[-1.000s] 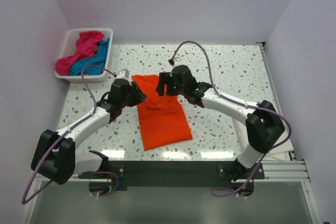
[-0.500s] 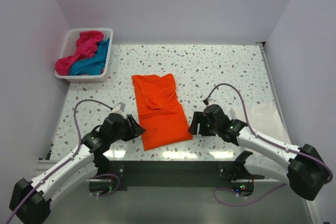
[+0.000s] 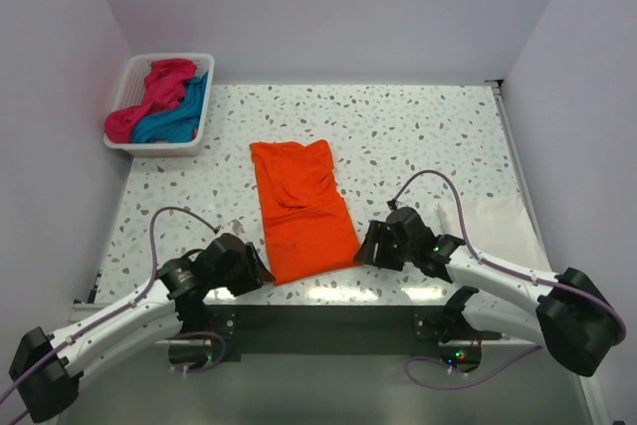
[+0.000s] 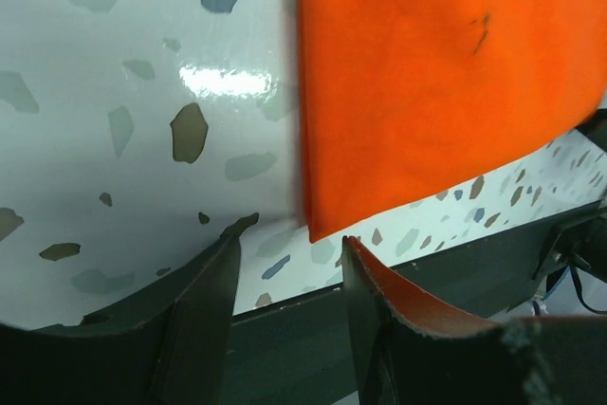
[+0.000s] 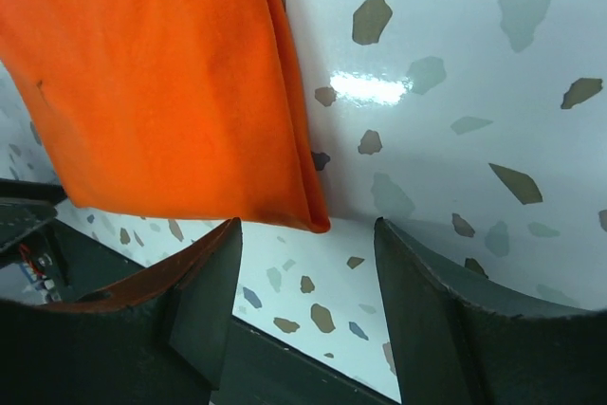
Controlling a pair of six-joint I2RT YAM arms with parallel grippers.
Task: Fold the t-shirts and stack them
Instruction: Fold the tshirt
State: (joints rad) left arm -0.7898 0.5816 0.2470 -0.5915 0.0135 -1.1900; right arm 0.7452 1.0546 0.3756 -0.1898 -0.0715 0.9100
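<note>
One orange t-shirt lies lengthwise near-to-far, slightly tilted.

Nothing readable in any of the views, tbh. No text, logo or number on the orange t-shirt, the white basket or the table. The only mark is a tiny dark fleck on the shirt in the left wrist view, and it's a smudge, not lettering.
</note>
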